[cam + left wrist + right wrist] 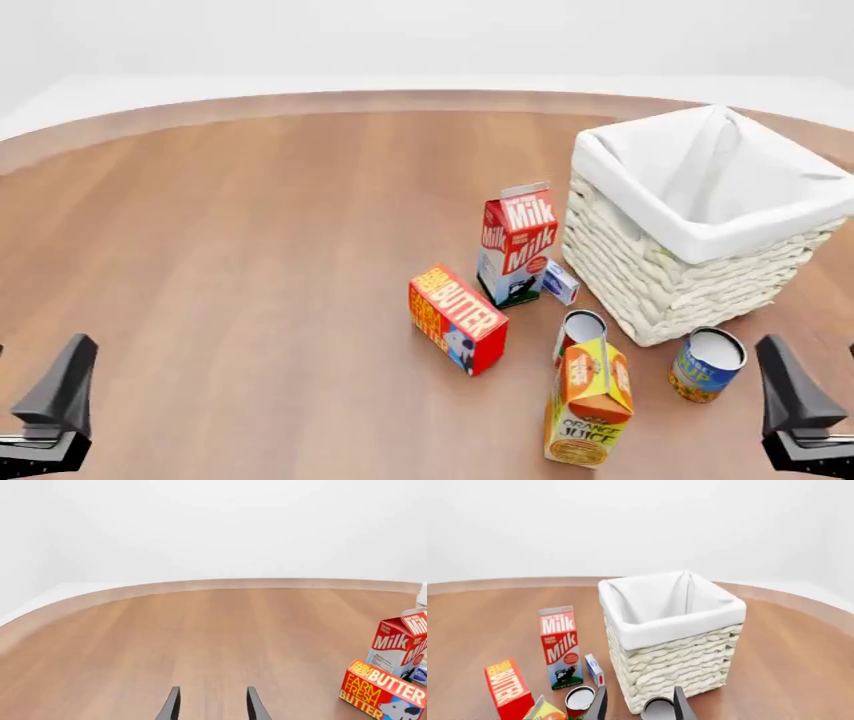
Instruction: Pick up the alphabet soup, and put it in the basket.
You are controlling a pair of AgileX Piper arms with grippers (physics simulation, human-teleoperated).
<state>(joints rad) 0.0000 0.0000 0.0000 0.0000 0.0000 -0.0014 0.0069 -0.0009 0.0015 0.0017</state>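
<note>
Blue-and-orange alphabet soup (705, 364) stands untouched on the tabletop (240, 250) at the basket's (667, 290) 6 o'clock; both hands, left (54, 410) and right (798, 405), open and empty, so reach-and-grasp by the right comes next.

Bright, even, sharp renders with faint soft shadows, no glare

Both arms are parked low at the near edge in the front view. The left gripper (54, 400) sits at the far left corner, the right gripper (798, 400) at the far right. In the wrist views each one's 2 dark fingers are spread apart, gripping nothing.
</note>
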